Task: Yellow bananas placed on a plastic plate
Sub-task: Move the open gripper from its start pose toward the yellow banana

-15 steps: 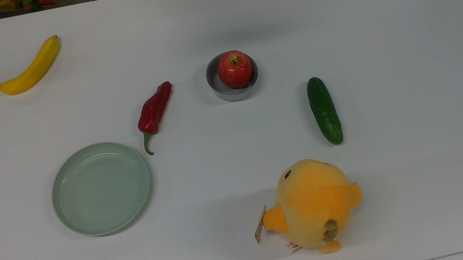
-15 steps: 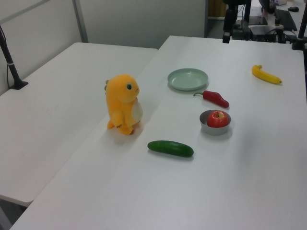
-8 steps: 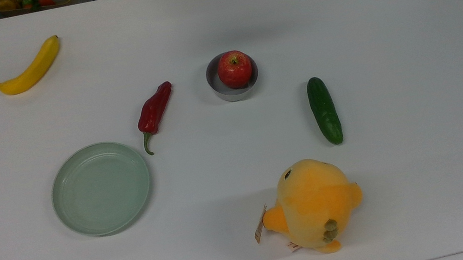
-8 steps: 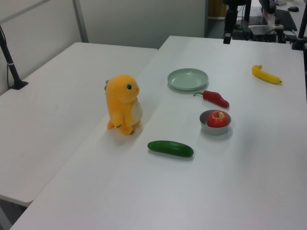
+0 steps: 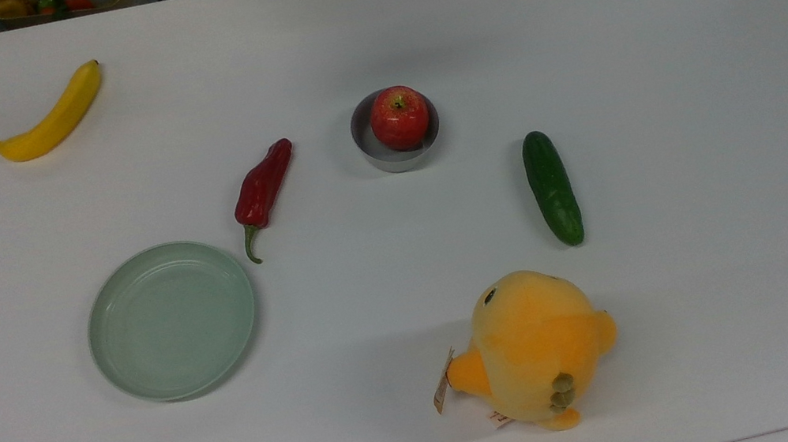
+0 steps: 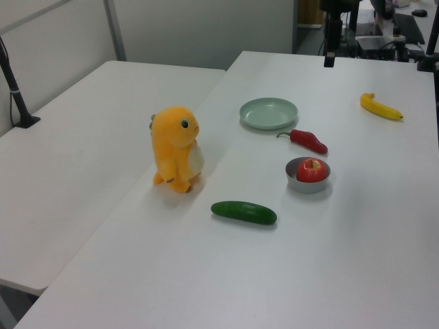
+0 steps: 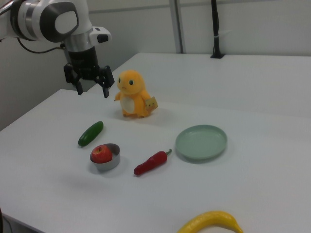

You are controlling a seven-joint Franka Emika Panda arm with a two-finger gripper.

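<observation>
Banana point(image 5: 47, 116): alone on tabletop point(image 5: 653, 49), well apart from plate point(image 5: 171, 320)
Chili pepper point(image 5: 262, 187): beside plate
Tool point(image 7: 90, 90): released, raised

We see a white desk point(image 5: 647, 10). A banana point(image 5: 46, 115) lies alone near the top view's upper-left corner, open desk all around it. A mint-green plate point(image 5: 171, 320) sits nearer the top view's lower-left, holding nothing; a red chili pepper point(image 5: 262, 188) lies just beside its rim. Toward the middle stand a grey bowl point(image 5: 383, 157) holding an apple point(image 5: 399, 118), a cucumber point(image 5: 552, 187) and a tall plush toy point(image 5: 531, 346), well apart.
</observation>
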